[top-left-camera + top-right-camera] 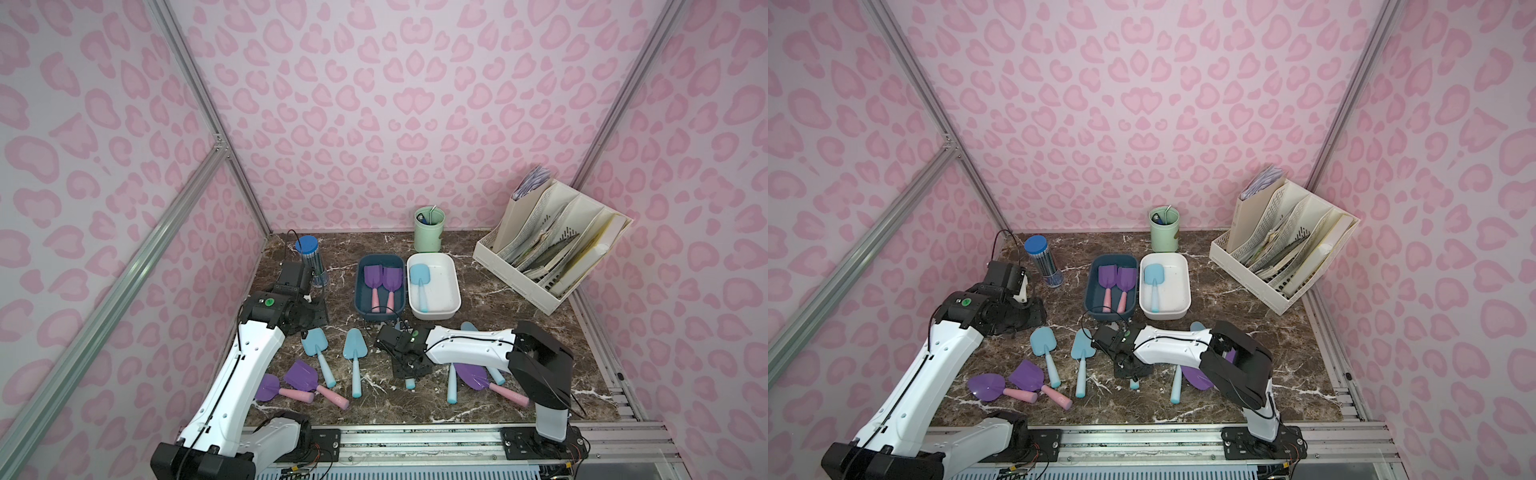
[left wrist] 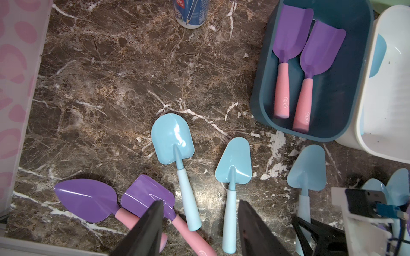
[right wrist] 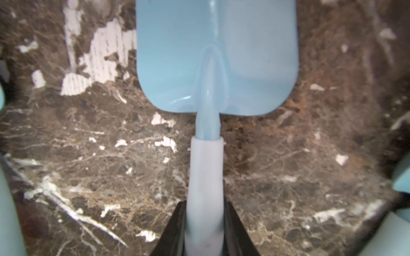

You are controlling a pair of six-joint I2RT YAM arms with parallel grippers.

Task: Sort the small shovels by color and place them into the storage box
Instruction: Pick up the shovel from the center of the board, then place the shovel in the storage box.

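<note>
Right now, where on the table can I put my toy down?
Bare marble lies between the white bin and the file rack, and at the back between the pencil tube and the green cup. The front is crowded: loose shovels, and the right claw closed on a blue shovel.

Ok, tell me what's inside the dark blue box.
Two purple shovels with pink handles lie side by side in the dark blue box. Its near wall covers a strip of its floor.

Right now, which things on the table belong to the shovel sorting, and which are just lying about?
Job: blue shovels, purple shovels, dark blue box, white box, right gripper closed on a blue shovel.
Lying about: pencil tube, green cup, file rack.
</note>
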